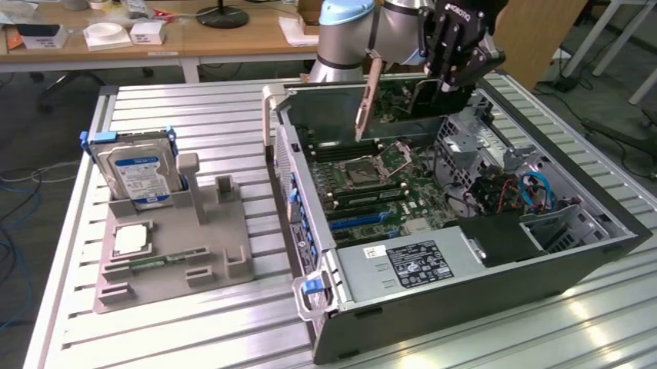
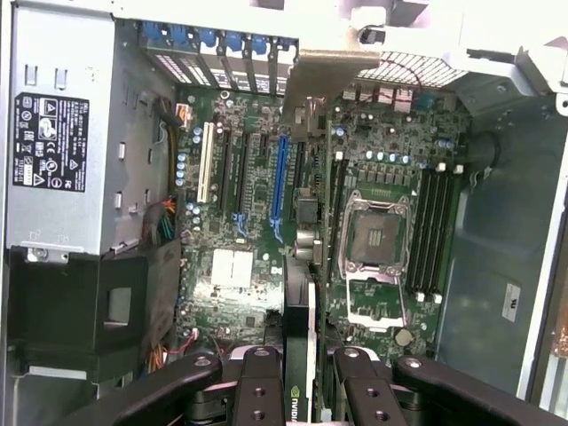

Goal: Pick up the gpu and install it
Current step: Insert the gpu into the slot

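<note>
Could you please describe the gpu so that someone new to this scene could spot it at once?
Find the open computer case on the slatted table, then the robot's tool hanging above its far end. The gpu is the green card held edge-on in that tool, its metal bracket pointing down, unlike the blue-labelled hard drive upright in the grey holder.

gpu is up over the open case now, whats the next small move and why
Probably a slow, straight descent toward the blue expansion slot on the motherboard. The gripper holds the green circuit card with black cooler shroud edge-on above the open black and silver computer case, clear of the board. In the wrist view the card's edge runs roughly parallel to that slot, so lowering looks more needed than turning.
</note>
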Robot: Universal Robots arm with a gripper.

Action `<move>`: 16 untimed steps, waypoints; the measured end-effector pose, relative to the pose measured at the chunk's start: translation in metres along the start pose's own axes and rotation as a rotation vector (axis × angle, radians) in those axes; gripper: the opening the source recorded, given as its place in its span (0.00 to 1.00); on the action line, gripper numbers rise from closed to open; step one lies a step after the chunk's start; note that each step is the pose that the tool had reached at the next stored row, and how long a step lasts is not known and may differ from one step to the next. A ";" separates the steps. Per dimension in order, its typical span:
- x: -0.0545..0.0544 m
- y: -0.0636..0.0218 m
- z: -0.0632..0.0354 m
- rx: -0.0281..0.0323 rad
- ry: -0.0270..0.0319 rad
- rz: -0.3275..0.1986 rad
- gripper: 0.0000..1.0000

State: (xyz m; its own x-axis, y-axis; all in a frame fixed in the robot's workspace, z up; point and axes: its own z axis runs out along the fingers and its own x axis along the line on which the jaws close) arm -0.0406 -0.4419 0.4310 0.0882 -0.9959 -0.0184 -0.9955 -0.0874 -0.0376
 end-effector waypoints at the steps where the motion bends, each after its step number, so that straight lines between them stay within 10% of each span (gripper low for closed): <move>1: 0.000 0.0000 0.0011 0.0023 0.0004 0.002 0.27; 16: 0.001 0.0006 0.0193 0.0064 0.0145 0.038 0.27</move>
State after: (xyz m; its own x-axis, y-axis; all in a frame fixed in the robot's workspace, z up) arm -0.0405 -0.4425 0.4116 0.0494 -0.9988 -0.0055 -0.9978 -0.0491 -0.0435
